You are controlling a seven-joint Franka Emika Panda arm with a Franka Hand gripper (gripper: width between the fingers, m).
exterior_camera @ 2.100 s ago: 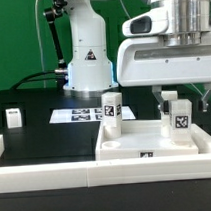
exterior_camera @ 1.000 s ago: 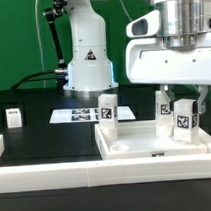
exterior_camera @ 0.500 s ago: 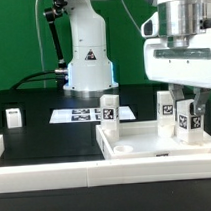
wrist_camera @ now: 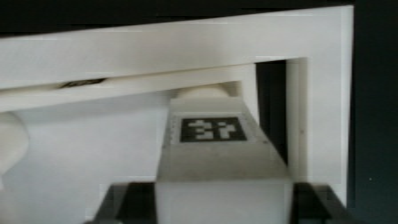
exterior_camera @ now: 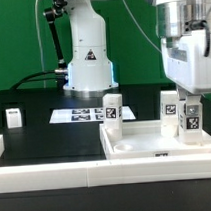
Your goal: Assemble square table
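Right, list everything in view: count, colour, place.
square tabletop: one, white, on the table, toward the exterior view's right.
leg posts: four, white, tagged; one far on the exterior view's left, two upright by the tabletop's far side, one in the gripper.
marker board: one, white, flat behind the tabletop.
border rail: one, white, along the near edge.
table: one, black.
robot base: one, white, at the back.
gripper: one, shut on a leg post.
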